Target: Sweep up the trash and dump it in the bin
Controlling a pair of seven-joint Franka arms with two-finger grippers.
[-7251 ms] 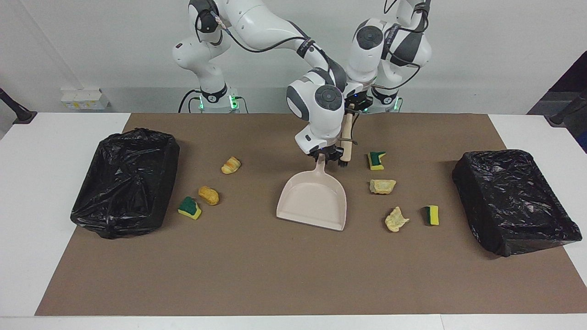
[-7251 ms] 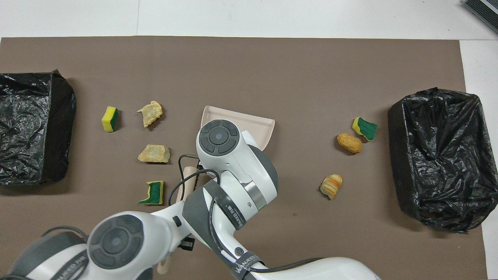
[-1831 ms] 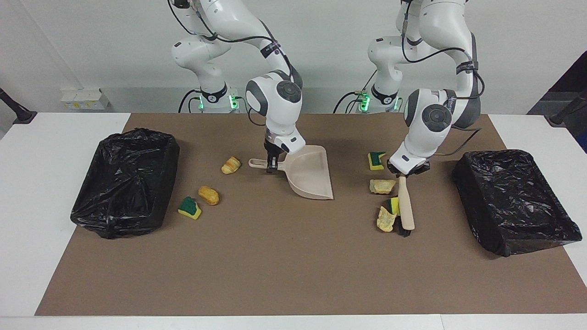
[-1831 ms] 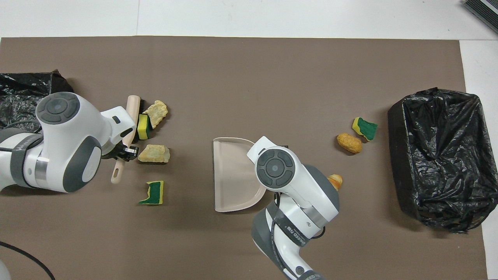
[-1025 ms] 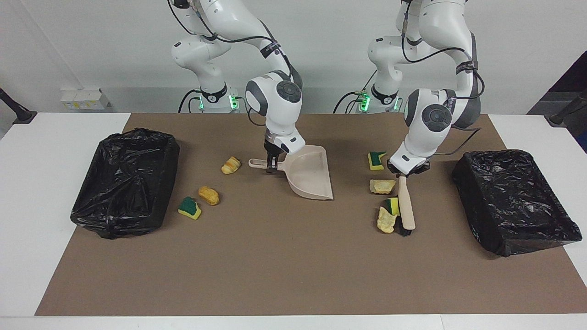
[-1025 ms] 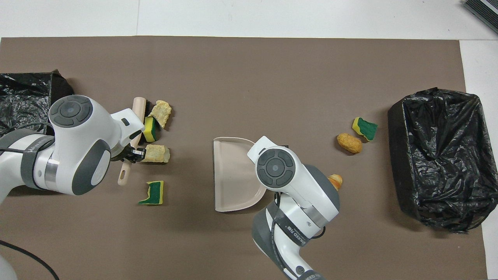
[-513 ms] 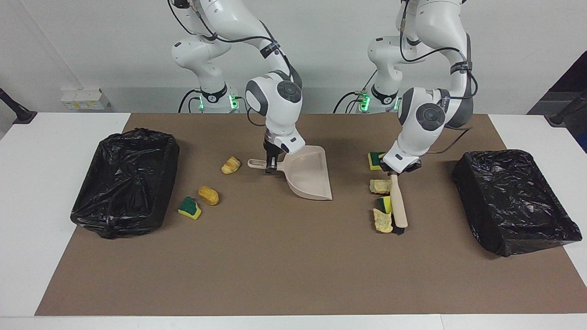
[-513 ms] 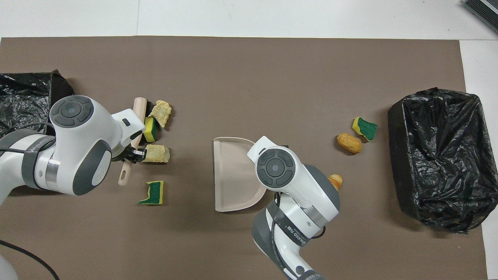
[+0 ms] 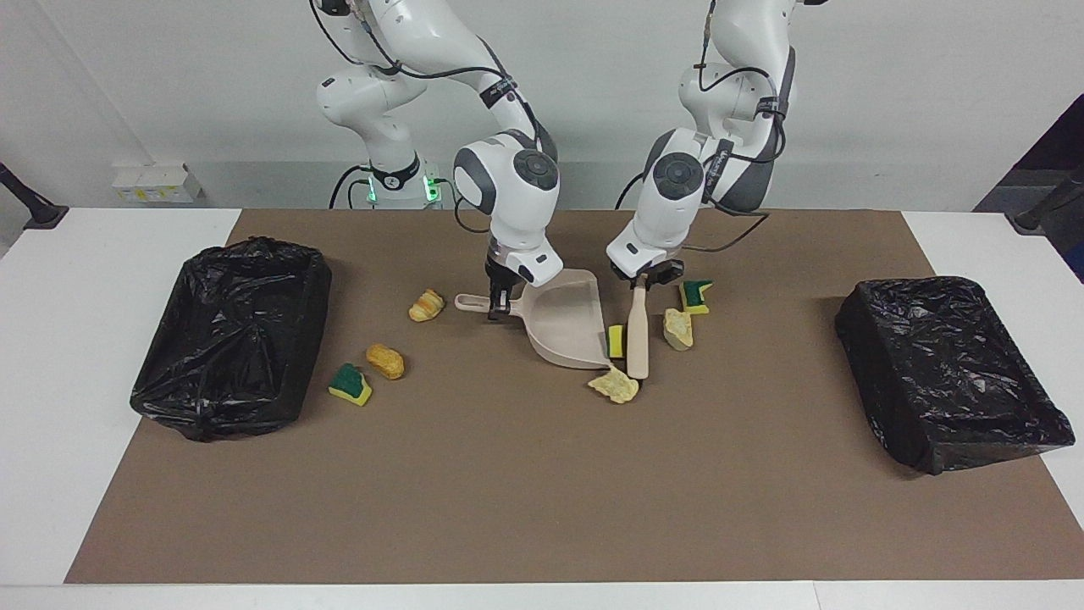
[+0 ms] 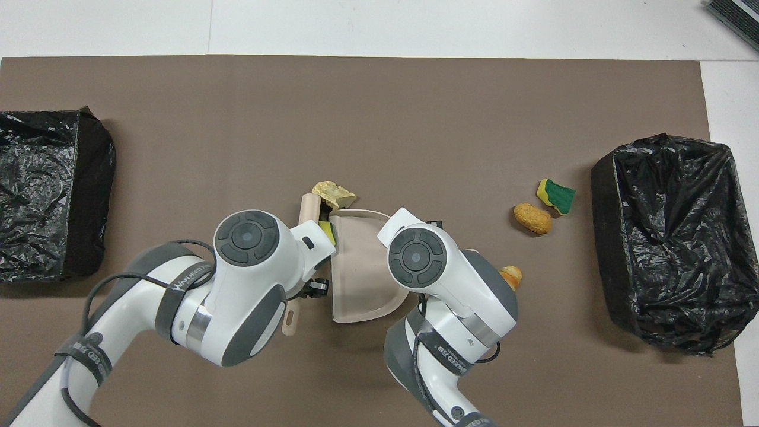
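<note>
My right gripper (image 9: 500,303) is shut on the handle of the beige dustpan (image 9: 569,329), which rests on the mat with its mouth toward the left arm's end. My left gripper (image 9: 644,279) is shut on the beige brush (image 9: 638,339), which lies along the dustpan's mouth. A yellow sponge piece (image 9: 616,341) is pinched between brush and mouth. One tan lump (image 9: 616,386) lies by the mouth's corner, farther from the robots. Another tan lump (image 9: 677,329) and a green-faced sponge (image 9: 696,294) lie beside the brush toward the left arm's end.
A croissant-like lump (image 9: 426,305), an orange lump (image 9: 385,361) and a green-faced sponge (image 9: 350,384) lie toward the right arm's end. A bin lined with a black bag stands at each end of the brown mat (image 9: 224,335) (image 9: 948,368).
My left gripper swept the brush across the mat to the dustpan's mouth, pushing the yellow sponge and two tan lumps along. The dustpan and right gripper also moved.
</note>
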